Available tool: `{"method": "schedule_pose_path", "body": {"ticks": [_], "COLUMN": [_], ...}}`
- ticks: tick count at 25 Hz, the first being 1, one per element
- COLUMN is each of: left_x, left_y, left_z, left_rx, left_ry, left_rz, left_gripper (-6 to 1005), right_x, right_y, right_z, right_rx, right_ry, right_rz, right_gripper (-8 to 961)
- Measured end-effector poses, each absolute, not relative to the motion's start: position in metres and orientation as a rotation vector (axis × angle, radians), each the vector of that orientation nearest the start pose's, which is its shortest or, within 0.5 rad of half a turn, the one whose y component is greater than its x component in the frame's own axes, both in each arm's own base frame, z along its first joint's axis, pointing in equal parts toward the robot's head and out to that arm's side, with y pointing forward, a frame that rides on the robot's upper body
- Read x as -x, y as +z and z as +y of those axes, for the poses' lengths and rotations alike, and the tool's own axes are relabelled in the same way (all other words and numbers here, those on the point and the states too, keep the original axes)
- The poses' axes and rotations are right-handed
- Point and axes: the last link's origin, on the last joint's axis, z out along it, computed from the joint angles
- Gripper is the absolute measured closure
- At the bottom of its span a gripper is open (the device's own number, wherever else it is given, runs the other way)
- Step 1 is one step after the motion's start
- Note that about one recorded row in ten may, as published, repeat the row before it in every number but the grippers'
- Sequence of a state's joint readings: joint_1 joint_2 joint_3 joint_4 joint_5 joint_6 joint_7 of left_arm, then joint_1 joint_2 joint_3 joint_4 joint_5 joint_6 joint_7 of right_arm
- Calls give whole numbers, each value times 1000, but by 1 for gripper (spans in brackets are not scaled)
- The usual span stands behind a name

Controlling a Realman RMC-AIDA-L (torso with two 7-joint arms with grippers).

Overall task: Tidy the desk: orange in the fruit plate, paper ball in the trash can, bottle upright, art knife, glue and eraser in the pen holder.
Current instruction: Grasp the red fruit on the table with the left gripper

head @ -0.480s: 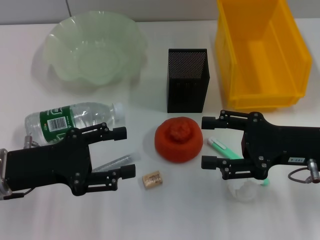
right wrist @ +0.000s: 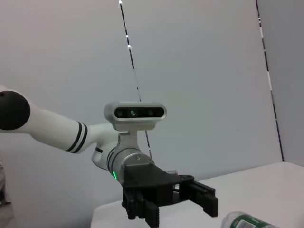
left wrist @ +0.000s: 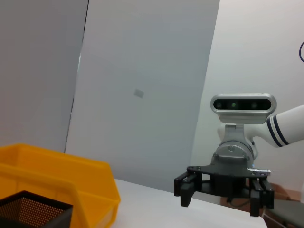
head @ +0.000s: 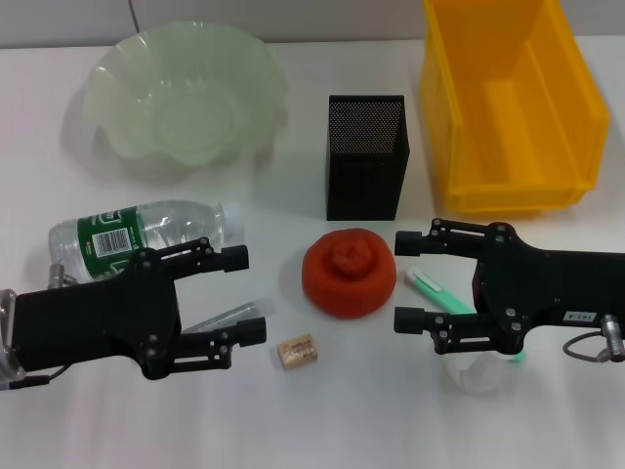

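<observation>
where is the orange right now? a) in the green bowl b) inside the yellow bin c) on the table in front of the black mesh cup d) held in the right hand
c: the orange sits on the table just in front of the pen holder, between the two open hands, while the fruit plate and the trash can hold nothing that shows.

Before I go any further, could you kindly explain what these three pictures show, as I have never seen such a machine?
It is a two-armed robot at a white desk. One picture looks down from its head; the others look out from each wrist, each showing the opposite arm. The left gripper and right gripper are open, holding nothing. On the desk: an orange, a lying bottle, a small eraser, a fruit plate, a black pen holder and a yellow trash can.
</observation>
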State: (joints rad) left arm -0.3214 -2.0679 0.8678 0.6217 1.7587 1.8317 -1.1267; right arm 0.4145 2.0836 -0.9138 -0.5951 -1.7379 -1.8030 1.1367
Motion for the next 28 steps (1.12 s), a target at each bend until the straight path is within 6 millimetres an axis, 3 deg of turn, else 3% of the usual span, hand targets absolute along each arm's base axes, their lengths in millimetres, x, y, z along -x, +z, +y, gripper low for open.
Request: {"method": "schedule_pose_path", "body": {"ticks": [8,14,19,28], "left_x": [274,269,259,257], "left_y": [-18,-37,-59,-80], "left_z": [255,269,283,283], "left_rx": [2733,2707,2711,2676], "left_ry": [-1053,-1032,-987,-964], "left_rz": [-368,-370,-355,-362], "left_gripper": [241,252,262,278], "right_x": [-269,-295,-304,-319], "right_y": [-23,-16,-14,-15], "right_z": [259,243,233,219], "right_rx": [2699,2542,2513,2479], "right_ry": [1090,1077,1064,1008], "right_rz": [362,425,469,546], "right_gripper": [157,156,156,156]}}
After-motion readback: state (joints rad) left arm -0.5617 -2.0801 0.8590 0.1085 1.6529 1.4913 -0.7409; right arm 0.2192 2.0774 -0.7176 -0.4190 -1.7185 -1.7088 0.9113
